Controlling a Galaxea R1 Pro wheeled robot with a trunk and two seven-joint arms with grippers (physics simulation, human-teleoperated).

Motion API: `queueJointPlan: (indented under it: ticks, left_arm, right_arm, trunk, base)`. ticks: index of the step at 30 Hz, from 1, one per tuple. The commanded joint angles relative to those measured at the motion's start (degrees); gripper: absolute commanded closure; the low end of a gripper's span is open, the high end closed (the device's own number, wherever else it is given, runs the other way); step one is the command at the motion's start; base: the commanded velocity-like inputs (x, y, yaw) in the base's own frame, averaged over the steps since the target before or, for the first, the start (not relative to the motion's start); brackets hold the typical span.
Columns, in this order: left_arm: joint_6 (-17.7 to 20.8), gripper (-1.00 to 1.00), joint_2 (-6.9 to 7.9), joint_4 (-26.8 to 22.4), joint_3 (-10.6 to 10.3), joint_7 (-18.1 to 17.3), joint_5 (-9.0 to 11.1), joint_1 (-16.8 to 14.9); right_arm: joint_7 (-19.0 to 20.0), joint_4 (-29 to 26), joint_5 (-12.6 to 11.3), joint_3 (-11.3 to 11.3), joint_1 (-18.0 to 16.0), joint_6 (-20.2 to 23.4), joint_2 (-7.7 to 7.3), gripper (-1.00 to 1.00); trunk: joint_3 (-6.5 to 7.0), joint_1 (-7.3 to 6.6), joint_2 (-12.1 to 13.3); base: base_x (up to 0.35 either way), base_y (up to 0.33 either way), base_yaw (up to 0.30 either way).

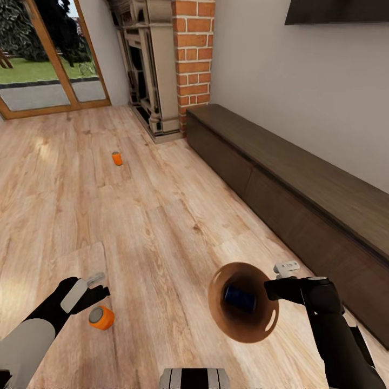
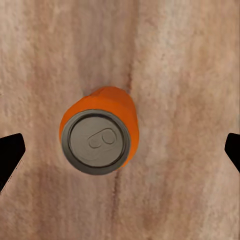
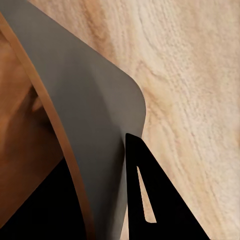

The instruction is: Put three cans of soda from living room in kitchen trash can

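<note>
Soda cans and bin, living room floor

Cans, three. Item one: orange can, upright on the light wood floor, grey-white top facing up, directly under the left gripper. In the left wrist view this orange can stands between the two dark fingertips, which sit wide apart at either side and clear of it; jaws open, nothing held. Item two: blue can, lying inside the bin, seen through the mouth. Item three: second orange can, upright on the floor well beyond the first, toward the fireplace.

Bin: tan bucket-shaped trash can, dark brown inside, tilted with its mouth facing the camera, to the right of the first orange can. Right gripper is at its rim; in the right wrist view a dark finger lies against the bin wall, jaws clamped on the rim.

Surroundings, outward from the bin: long low dark-wood cabinet along the wall to its right; red brick fireplace with grey mantel past the cabinet's far end; wood-framed glass door beyond the second orange can.
</note>
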Motion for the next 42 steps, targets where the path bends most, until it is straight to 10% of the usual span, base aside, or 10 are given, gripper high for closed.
queueJointPlan:
  ticks: [1,9,20,42]
  left_arm:
    - [0.0,-1.00,0.13,0.0,0.0,0.0,0.0,-0.2]
    - [0.0,-1.00,0.45,0.1,0.0,0.0,-0.1,-0.5]
    - [-0.1,-1.00,0.47,0.1,0.0,0.0,-0.2,-0.4]
    - [0.2,-1.00,0.43,0.1,0.2,0.0,-3.9,-2.3]
  right_arm:
    - [0.1,0.0,-1.1,0.0,0.0,0.3,0.00,1.00]
    - [0.1,-0.1,-1.3,-0.2,-0.5,0.3,-0.25,1.00]
    - [7.9,-1.2,-1.4,-0.3,-2.0,0.3,-5.22,1.00]
    - [8.6,-1.2,-1.4,-0.4,-1.8,0.3,-5.53,1.00]
  trunk:
    - [-0.22,0.02,0.0]
    - [-2.00,0.22,-0.1]
    - [-4.43,0.51,-0.3]
    - [-9.31,1.07,-0.6]
  base:
    - [0.000,0.000,0.000]
    - [0.000,0.000,0.000]
    - [0.000,0.000,0.000]
    - [0.000,0.000,0.000]
